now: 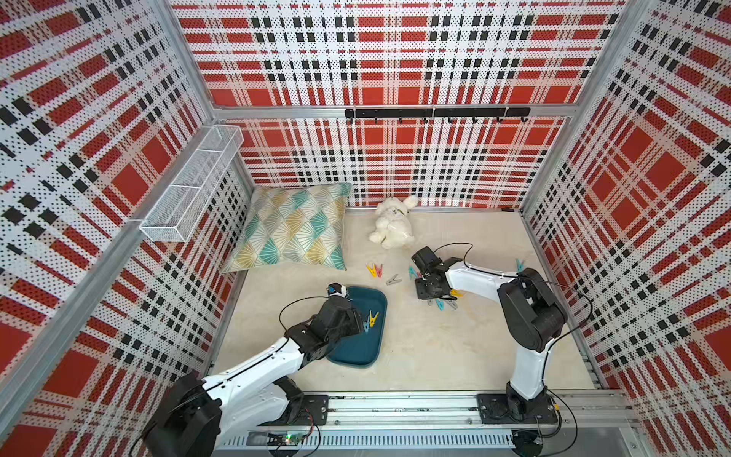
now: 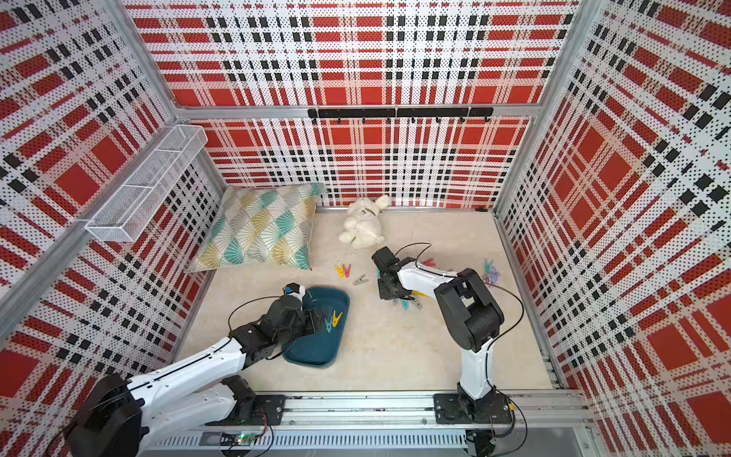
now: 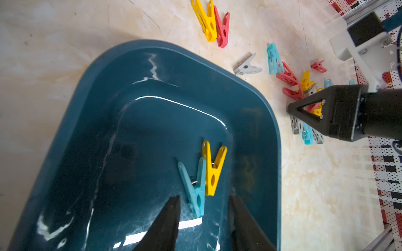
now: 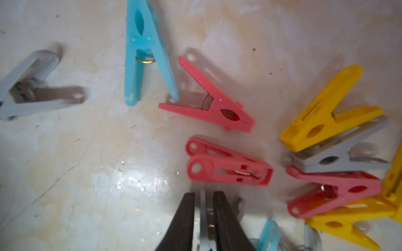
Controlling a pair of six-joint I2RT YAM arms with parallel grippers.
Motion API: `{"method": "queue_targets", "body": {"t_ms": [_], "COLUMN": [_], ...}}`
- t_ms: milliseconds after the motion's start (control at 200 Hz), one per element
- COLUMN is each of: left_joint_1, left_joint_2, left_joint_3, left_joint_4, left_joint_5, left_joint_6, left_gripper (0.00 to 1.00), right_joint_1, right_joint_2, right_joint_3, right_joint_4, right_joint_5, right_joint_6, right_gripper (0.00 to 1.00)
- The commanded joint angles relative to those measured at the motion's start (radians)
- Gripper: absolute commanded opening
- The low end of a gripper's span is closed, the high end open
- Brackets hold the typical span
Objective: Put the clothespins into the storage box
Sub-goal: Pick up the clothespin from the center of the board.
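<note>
The dark teal storage box [image 1: 356, 348] [image 3: 130, 65] lies left of centre. In it lie a yellow clothespin [image 3: 214, 169] and a light blue clothespin [image 3: 194, 189], side by side. My left gripper [image 3: 204, 197] hangs low over the box, open, its tips just short of the blue one and holding nothing. Right of the box, my right gripper [image 4: 204, 193] is down among several loose clothespins. Its jaws stand narrowly apart around a grey clothespin [image 4: 203, 217] seen edge-on, with a thin gap beside it. Red [image 4: 228, 167], blue [image 4: 143, 54] and yellow [image 4: 322, 121] ones lie just ahead.
A yellow-and-red pair [image 1: 375, 270] and a grey clothespin [image 1: 393, 280] lie beyond the box. A blue clothespin [image 1: 519, 264] sits by the right wall. A patterned pillow [image 1: 292, 229] and a white plush toy [image 1: 393, 227] lie at the back. A white mesh basket [image 1: 190, 186] hangs on the left wall.
</note>
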Motion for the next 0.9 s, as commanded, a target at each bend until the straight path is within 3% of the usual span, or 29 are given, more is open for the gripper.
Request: {"method": "queue_targets", "body": {"t_ms": [0,351,892], "left_joint_1": [0.0,0.013,0.01], "left_joint_2": [-0.025,-0.077,-0.007], "left_joint_3": [0.03,0.052,0.037], "left_joint_4": [-0.01,0.034,0.3], "left_joint_5": [-0.013,0.012,0.191], "left_joint_6": [0.001,0.002,-0.006], "left_gripper": [0.42,0.43,0.47], "right_joint_1": [-0.001,-0.001,-0.001], "right_joint_2": [0.012,-0.05,-0.211], "right_joint_3": [-0.005,-0.013,0.048], "right_joint_4": [0.019,0.039,0.093], "right_joint_5": [0.008,-0.082,-0.49], "right_joint_6": [-0.001,0.023,0.14], "right_gripper": [0.2,0.04,0.0]}}
